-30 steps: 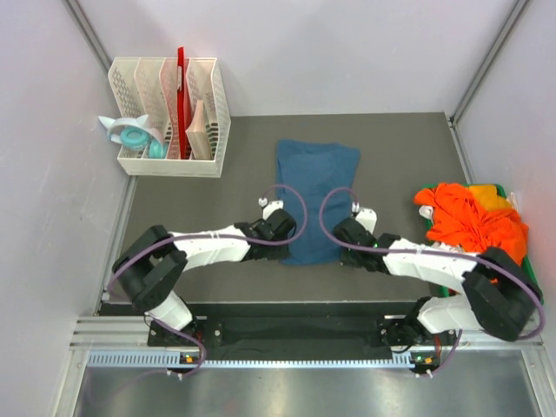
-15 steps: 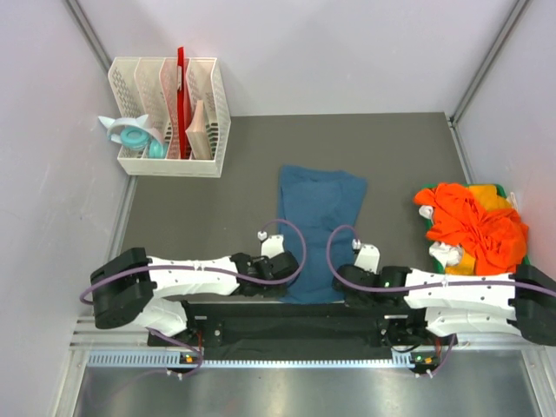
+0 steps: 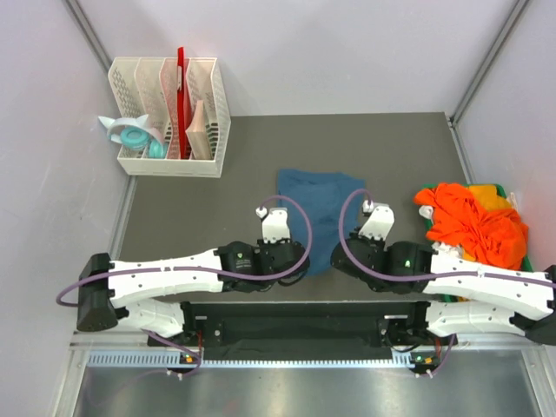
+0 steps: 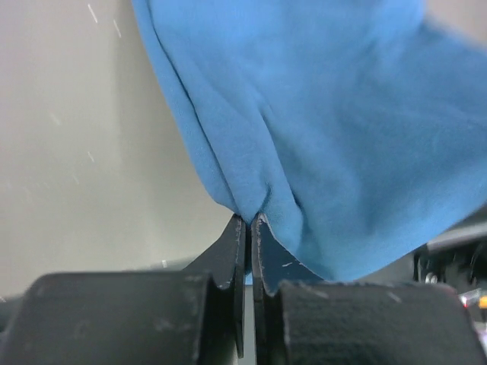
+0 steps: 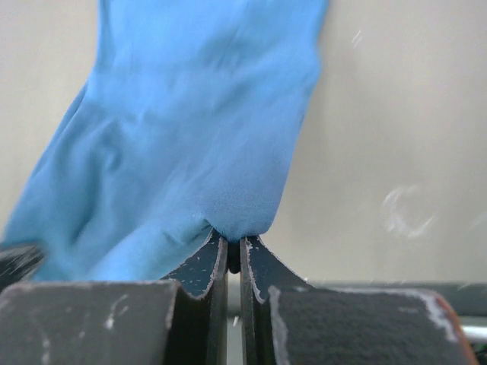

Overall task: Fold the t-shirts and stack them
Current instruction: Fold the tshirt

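Observation:
The teal-blue t-shirt (image 3: 320, 204) lies lengthwise on the mat's middle, with its near end lifted. My left gripper (image 3: 302, 261) is shut on the shirt's near left corner; the left wrist view shows the fingers (image 4: 249, 220) pinching a fold of blue cloth (image 4: 319, 137). My right gripper (image 3: 337, 258) is shut on the near right corner, and the right wrist view shows it (image 5: 233, 242) pinching the blue cloth (image 5: 190, 137). The near hem is hidden under both wrists. The orange t-shirts (image 3: 473, 221) lie piled at the right with yellow and white bits.
The green bin (image 3: 502, 187) under the orange pile sits at the mat's right edge. A white file organiser (image 3: 169, 117) with a red item stands at the far left, with teal and white cat-ear headphones at its front left. Grey walls close in both sides.
Both grippers first dragged the teal shirt toward the near edge, then rose with its near end. Less of the shirt now shows flat.

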